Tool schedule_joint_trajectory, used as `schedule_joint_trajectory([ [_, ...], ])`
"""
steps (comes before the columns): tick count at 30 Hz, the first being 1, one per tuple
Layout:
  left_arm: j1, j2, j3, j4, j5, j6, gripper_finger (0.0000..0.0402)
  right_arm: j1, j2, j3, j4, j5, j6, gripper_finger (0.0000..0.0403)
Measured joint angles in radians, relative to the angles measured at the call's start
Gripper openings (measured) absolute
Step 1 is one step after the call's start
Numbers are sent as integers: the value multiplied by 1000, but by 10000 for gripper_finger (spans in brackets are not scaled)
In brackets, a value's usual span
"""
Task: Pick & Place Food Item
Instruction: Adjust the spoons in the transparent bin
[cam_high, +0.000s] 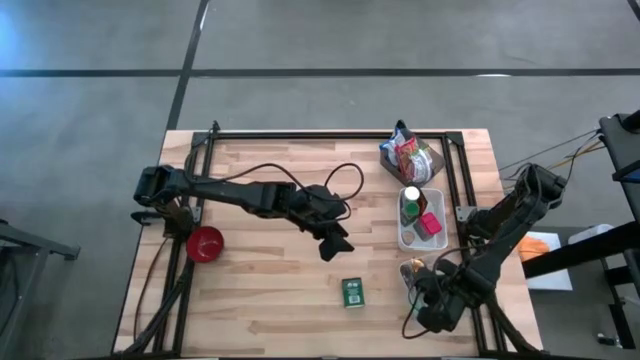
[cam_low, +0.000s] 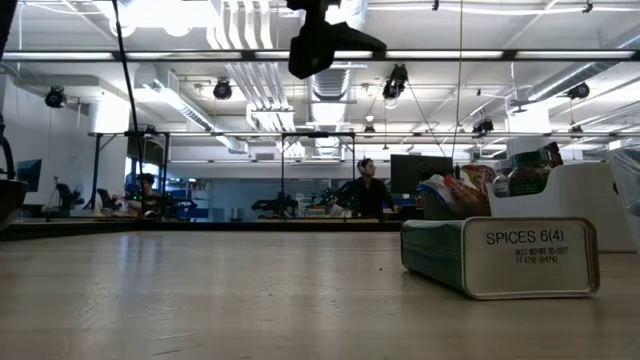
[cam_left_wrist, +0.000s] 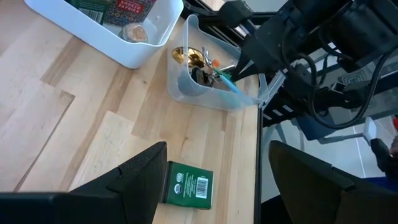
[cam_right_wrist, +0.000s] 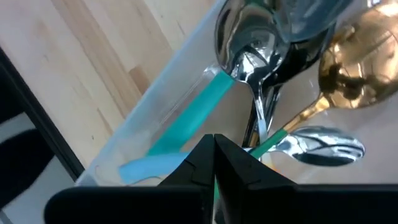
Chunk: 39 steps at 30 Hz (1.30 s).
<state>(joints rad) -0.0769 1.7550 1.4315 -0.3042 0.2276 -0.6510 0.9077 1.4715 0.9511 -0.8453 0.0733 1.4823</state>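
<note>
A green spice tin (cam_high: 352, 292) lies flat on the wooden table near its front edge; it also shows in the low view (cam_low: 500, 255) and the left wrist view (cam_left_wrist: 189, 185). My left gripper (cam_high: 335, 243) hangs open above the table's middle, left of and above the tin, holding nothing (cam_left_wrist: 217, 149). My right gripper (cam_right_wrist: 214, 155) is shut and points down into a clear container (cam_high: 413, 272) of spoons at the front right. Silver and gold spoons and a teal handle (cam_right_wrist: 199, 106) lie around its tips. My right gripper's shut fingertips (cam_right_wrist: 205, 163) stand among the utensils inside the clear container, coming from above. A thin green sliver shows between the fingers. Whether they hold or only touch a utensil, I cannot tell.
A white bin (cam_high: 408, 240) with spice jars stands at the right, behind the clear container. Snack bags (cam_high: 410, 155) lie at the far right. A red bowl (cam_high: 205, 243) sits at the left. Black frame rails run along the table's sides.
</note>
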Motion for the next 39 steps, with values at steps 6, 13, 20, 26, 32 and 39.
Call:
schedule_joint_trajectory([
  [6, 0, 0, 0, 0, 0, 20, 283, -2, 1, -27, 46, -24, -113, 8],
  [13, 0, 0, 0, 0, 0, 27, 283, -12, 67, -29, 105, -59, -215, 8],
  [20, 0, -1, 0, -2, 0, 34, 283, -14, 101, -27, 95, -133, -229, 8],
  [26, 0, -1, 0, -1, 0, 34, 283, -14, 101, -27, 55, -192, -236, 8],
  [32, 0, -1, 0, -1, 1, 45, 283, -14, 100, -27, -11, -233, -248, 8],
  [39, 0, -1, 0, -1, 0, 50, 283, -14, 73, -13, -64, -241, -194, 8],
])
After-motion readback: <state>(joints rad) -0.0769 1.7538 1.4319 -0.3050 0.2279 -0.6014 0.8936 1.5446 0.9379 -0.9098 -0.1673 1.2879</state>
